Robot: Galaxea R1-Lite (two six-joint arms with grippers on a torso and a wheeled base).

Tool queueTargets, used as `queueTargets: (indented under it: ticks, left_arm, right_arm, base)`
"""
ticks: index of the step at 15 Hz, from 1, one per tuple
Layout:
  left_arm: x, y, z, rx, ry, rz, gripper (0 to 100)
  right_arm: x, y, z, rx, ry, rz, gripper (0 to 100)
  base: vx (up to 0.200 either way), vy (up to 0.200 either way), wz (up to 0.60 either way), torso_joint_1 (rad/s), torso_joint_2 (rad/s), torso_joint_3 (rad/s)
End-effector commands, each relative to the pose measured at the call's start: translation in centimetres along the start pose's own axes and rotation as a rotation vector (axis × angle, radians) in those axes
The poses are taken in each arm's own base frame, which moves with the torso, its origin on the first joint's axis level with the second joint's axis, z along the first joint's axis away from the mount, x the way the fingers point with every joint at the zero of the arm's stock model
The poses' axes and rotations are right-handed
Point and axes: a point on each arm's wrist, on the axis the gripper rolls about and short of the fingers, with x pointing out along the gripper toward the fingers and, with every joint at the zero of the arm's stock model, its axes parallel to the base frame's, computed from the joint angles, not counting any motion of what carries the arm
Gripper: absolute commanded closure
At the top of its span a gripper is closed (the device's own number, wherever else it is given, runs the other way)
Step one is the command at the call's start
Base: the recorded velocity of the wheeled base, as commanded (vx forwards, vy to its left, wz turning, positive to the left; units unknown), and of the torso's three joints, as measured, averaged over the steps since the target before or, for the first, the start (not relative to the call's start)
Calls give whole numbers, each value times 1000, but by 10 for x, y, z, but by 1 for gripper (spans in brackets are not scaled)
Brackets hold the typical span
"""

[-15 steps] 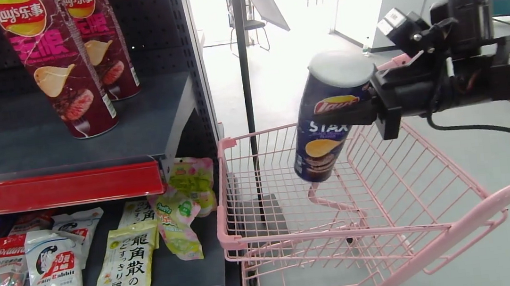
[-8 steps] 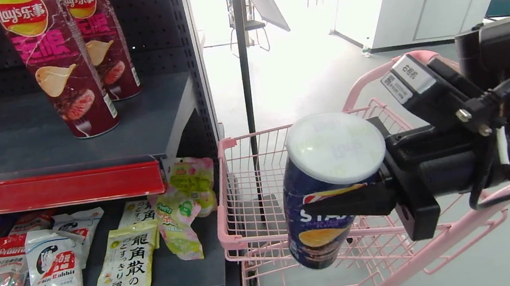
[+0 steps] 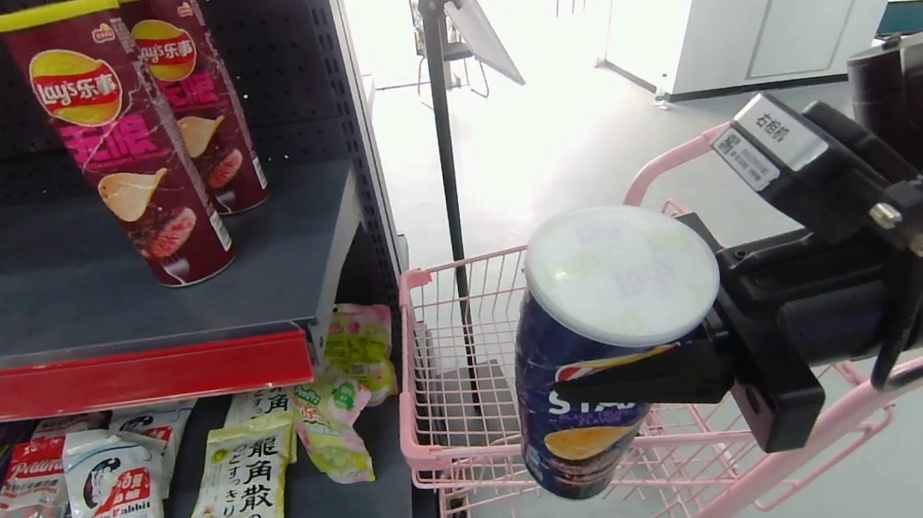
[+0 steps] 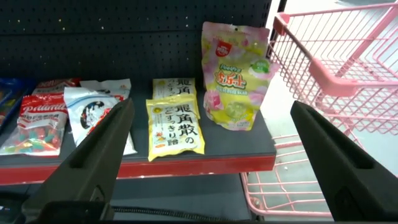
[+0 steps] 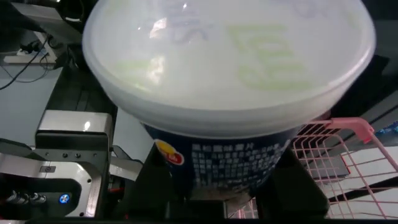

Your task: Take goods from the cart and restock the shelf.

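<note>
We see right gripper (image 3: 614,363) clamped on blue chip can (image 3: 584,443), seemingly above shelf-side rim of pink cart (image 3: 448,458); left gripper (image 4: 212,106) spread wide, facing lower shelf (image 4: 205,163).

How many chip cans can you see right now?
3. One red can stands on the top shelf, a second red can behind it, and the right claw holds a blue can near the cart. More may be hidden.

Right end effector (image 3: 608,346) clamped, left (image 4: 211,109) spread
</note>
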Motion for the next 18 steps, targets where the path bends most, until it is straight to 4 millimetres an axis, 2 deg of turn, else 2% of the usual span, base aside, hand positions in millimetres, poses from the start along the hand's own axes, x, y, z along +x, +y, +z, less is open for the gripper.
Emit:
queueTargets:
  ticks: [1, 10, 13, 16, 18]
  left_arm:
    - [0, 0, 0, -1, 2, 0, 0]
    - [0, 0, 0, 1, 2, 0, 0]
    - [0, 0, 0, 1, 0, 0, 0]
    - [0, 0, 0, -1, 2, 0, 0]
    - [0, 0, 0, -1, 0, 0, 0]
  right_arm:
    - [-3, -1, 2, -6, -6, -10, 100]
    - [-11, -2, 9, -30, -39, -46, 100]
    - [-15, 6, 2, -21, -31, -40, 100]
    - [-23, 16, -3, -13, -22, -40, 100]
    - [-36, 15, -10, 0, -7, -85, 100]
  base:
    - [0, 0, 0, 188, -500, -330]
    - [0, 0, 0, 224, -552, -330]
    - [0, 0, 0, 242, -556, -315]
    - [0, 0, 0, 47, -99, -54]
    - [0, 0, 0, 0, 0, 0]
